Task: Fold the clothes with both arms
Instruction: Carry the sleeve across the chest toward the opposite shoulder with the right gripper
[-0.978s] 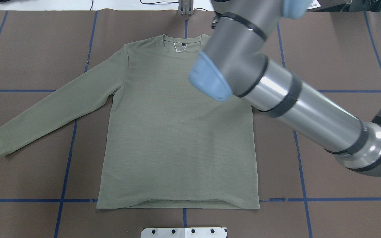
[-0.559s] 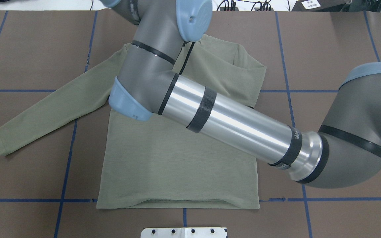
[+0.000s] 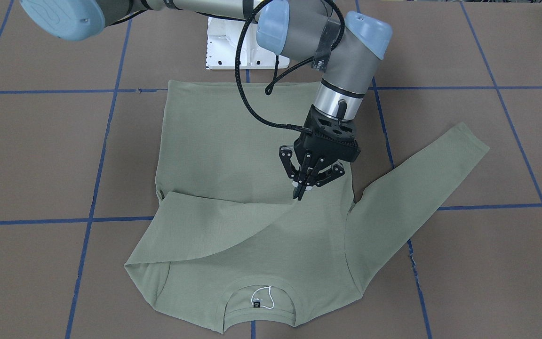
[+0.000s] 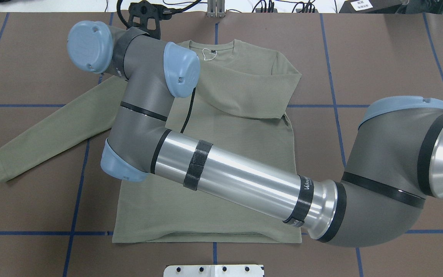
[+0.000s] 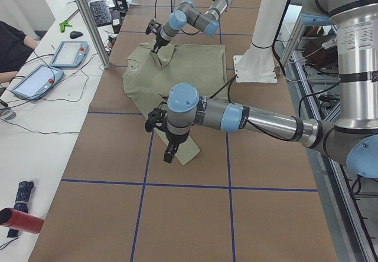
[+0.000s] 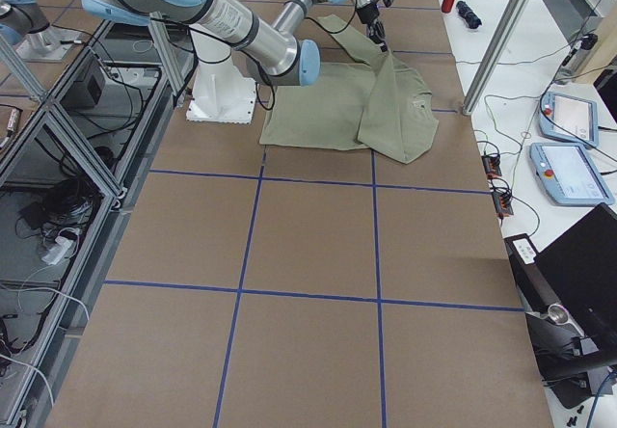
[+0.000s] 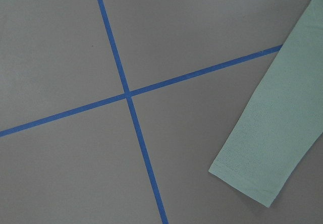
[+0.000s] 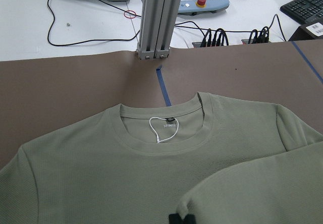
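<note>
The sage-green long-sleeved shirt [image 4: 221,165] lies flat on the brown table, neckline away from the robot. Its neck label and white string loop [image 8: 164,129] show inside the collar. My right arm [image 4: 244,181] reaches across the body. The right gripper [image 3: 299,192] is shut on the end of the shirt's right sleeve [image 3: 214,226], which lies folded over the chest. The left sleeve [image 4: 52,130] stretches out flat, its cuff [image 7: 262,168] in the left wrist view. The left gripper [image 5: 169,153] hangs over that cuff; I cannot tell whether it is open or closed.
The white pedestal base [image 3: 233,47] stands at the shirt's hem side. An aluminium post [image 8: 156,22] rises at the far table edge behind the collar. Blue tape lines [image 7: 126,93] grid the table. Teach pendants [image 5: 35,79] and cables lie on the white side table.
My right arm has swept from the right side leftward over the shirt, drawing the right sleeve across the chest. The body and left sleeve have stayed put.
</note>
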You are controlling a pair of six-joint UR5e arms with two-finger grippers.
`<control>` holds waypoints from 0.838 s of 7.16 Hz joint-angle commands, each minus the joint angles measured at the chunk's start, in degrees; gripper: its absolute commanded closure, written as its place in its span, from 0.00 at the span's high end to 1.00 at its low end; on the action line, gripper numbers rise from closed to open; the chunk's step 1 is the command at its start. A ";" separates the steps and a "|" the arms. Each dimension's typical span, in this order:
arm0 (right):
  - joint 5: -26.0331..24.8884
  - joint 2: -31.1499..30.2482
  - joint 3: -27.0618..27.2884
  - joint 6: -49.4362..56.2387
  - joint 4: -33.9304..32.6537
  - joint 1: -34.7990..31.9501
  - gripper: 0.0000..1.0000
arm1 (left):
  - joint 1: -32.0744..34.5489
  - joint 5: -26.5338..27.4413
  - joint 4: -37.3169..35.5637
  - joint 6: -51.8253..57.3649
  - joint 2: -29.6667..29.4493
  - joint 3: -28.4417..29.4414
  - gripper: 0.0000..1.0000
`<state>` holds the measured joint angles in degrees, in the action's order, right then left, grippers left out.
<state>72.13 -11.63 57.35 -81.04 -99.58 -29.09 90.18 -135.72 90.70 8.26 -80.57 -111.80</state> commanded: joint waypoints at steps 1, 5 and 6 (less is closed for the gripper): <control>-2.42 1.69 -3.11 0.18 1.31 0.26 0.00 | 0.00 0.02 0.00 0.00 -0.02 0.00 1.00; -2.52 3.36 -7.76 -0.61 9.91 1.76 0.28 | 0.00 -0.07 0.00 0.00 -0.02 0.00 1.00; -3.13 3.45 -10.56 -0.70 16.19 1.49 0.52 | 0.00 0.02 0.00 0.00 -0.02 0.00 1.00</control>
<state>69.50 -8.53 49.53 -81.60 -89.02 -27.44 90.18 -135.77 90.70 8.26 -80.60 -111.80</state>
